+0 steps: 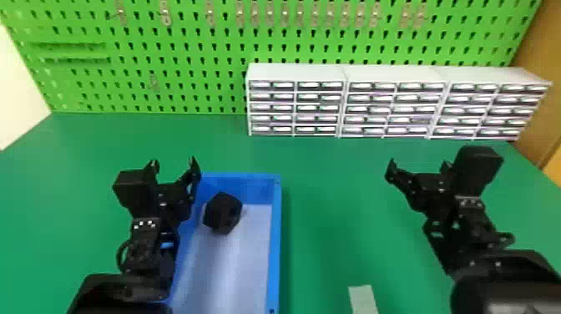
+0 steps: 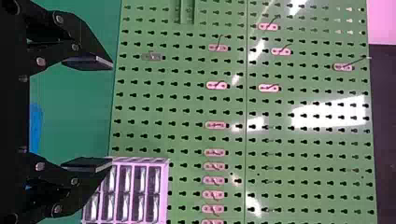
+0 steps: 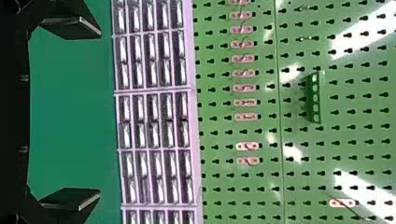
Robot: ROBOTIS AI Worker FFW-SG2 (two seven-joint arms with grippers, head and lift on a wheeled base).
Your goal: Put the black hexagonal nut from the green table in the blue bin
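White drawers (image 1: 295, 72), green pegboard (image 1: 200, 46)

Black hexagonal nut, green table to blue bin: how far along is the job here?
Placing looks done: the black hexagonal nut is in the blue bin, toward its far end. Nothing is in hand: the left gripper and the right gripper both stand open and empty. Nothing of the task seems left, except perhaps drawing the left arm back from the bin.

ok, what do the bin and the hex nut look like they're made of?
Blue bin: probably molded plastic, semi-gloss; thin, evenly coloured walls, soft light streaks on its floor.
Black nut: matte, almost no highlights; likely plastic or rubber, though coated metal isn't ruled out.
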